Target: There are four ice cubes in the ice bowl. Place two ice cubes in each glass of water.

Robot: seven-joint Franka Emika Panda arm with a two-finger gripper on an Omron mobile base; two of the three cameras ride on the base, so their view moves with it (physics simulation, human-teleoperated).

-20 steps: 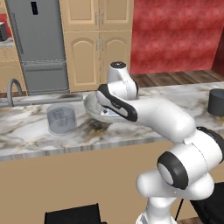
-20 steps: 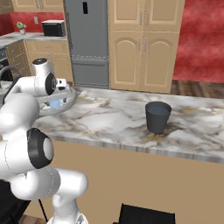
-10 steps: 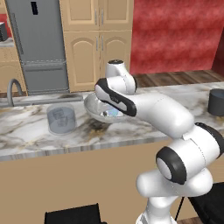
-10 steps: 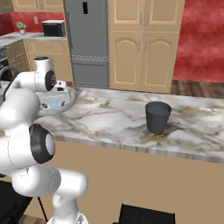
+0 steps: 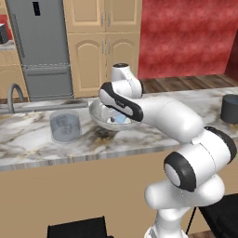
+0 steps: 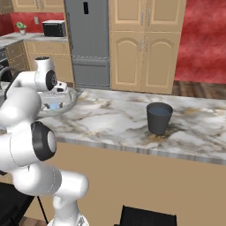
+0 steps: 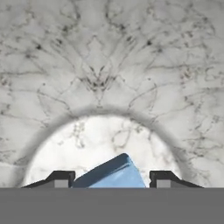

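The ice bowl stands on the marble counter, mottled grey with a whitish bottom. My gripper reaches down into it, and a pale blue ice cube fills the gap between the two dark fingertips, which sit against its sides. The same ice cube shows blue under the hand inside the bowl. The translucent glass of water is left of the bowl. The dark glass of water stands far to the right on the counter.
A sink faucet rises at the counter's left end. A grey fridge and wooden cabinets stand behind the counter. A microwave sits on a back counter.
The fingers have drawn in from wide open onto the ice cube's sides. The arm has stayed over the bowl, with the hand settled slightly lower.
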